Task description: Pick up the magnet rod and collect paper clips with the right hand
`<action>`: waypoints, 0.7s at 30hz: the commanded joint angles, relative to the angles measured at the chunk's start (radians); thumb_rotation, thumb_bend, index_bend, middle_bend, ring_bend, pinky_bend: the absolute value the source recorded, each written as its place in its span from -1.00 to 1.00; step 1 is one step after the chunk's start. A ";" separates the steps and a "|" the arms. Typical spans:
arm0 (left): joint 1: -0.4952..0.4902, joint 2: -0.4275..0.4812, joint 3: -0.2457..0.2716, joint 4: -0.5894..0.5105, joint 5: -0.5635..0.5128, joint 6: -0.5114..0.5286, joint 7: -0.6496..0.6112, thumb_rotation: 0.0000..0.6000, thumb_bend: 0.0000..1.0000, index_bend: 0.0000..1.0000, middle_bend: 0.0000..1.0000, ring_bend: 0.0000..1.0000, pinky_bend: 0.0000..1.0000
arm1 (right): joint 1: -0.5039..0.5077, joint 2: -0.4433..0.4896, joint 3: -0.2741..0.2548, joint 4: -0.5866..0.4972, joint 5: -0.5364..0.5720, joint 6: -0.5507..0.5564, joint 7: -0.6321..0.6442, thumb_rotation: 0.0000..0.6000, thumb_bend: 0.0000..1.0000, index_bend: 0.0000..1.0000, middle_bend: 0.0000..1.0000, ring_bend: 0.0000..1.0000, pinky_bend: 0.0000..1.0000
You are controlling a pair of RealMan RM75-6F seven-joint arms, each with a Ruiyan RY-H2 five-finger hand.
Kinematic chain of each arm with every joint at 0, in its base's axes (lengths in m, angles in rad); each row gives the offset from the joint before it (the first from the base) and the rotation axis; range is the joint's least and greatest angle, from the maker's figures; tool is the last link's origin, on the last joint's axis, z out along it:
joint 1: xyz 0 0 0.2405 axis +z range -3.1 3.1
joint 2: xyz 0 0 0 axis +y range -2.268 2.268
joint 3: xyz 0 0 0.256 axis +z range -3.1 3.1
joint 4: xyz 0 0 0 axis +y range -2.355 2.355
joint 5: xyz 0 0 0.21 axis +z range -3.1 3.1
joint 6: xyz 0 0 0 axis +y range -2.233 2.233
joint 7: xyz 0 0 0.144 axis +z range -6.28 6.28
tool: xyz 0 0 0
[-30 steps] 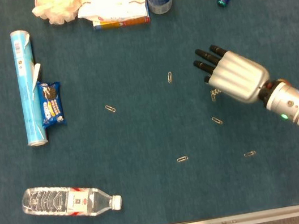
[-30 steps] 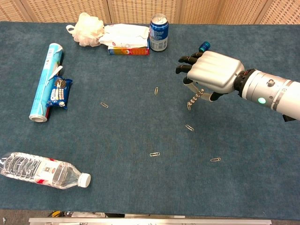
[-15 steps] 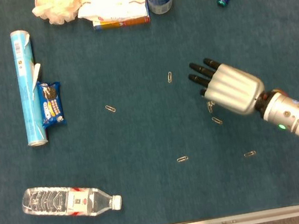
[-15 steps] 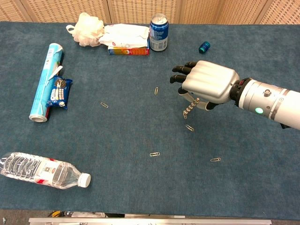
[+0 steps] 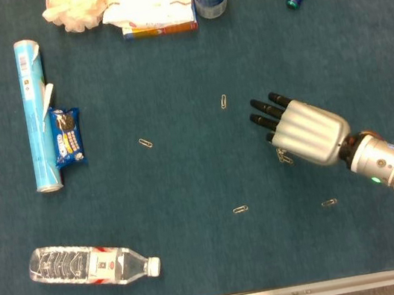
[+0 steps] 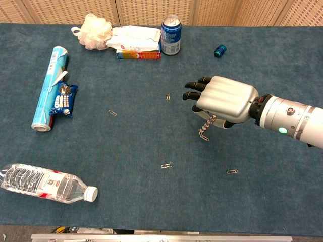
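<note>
The magnet rod (image 6: 207,127) hangs under the right hand (image 6: 224,101), pinched between thumb and index finger, a paper clip clinging at its tip just over the blue table (image 6: 141,201). Loose clips lie around: one ahead (image 6: 168,97), one left (image 6: 112,113), two nearer (image 6: 166,166) (image 6: 232,172). Wide bare felt surrounds the hand; a can (image 6: 171,35) and a small blue cylinder (image 6: 219,50) sit far back, a bottle (image 6: 45,183) front left.
</note>
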 commanded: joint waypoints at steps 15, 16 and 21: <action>0.003 -0.003 -0.005 0.008 -0.004 -0.014 -0.002 1.00 -0.40 -0.01 -0.12 -0.16 0.31 | -0.021 0.013 -0.021 -0.010 -0.021 -0.007 0.012 1.00 -0.46 0.20 -0.62 -0.85 -0.62; 0.003 -0.003 -0.006 0.009 -0.004 -0.015 -0.002 1.00 -0.40 -0.01 -0.12 -0.16 0.32 | -0.022 0.017 -0.024 -0.015 -0.027 -0.005 0.017 1.00 -0.46 0.20 -0.62 -0.85 -0.62; 0.003 -0.005 -0.007 0.010 -0.005 -0.019 0.003 1.00 -0.40 -0.01 -0.12 -0.16 0.31 | -0.032 0.048 -0.037 -0.046 -0.059 0.008 0.041 1.00 -0.46 0.20 -0.62 -0.85 -0.62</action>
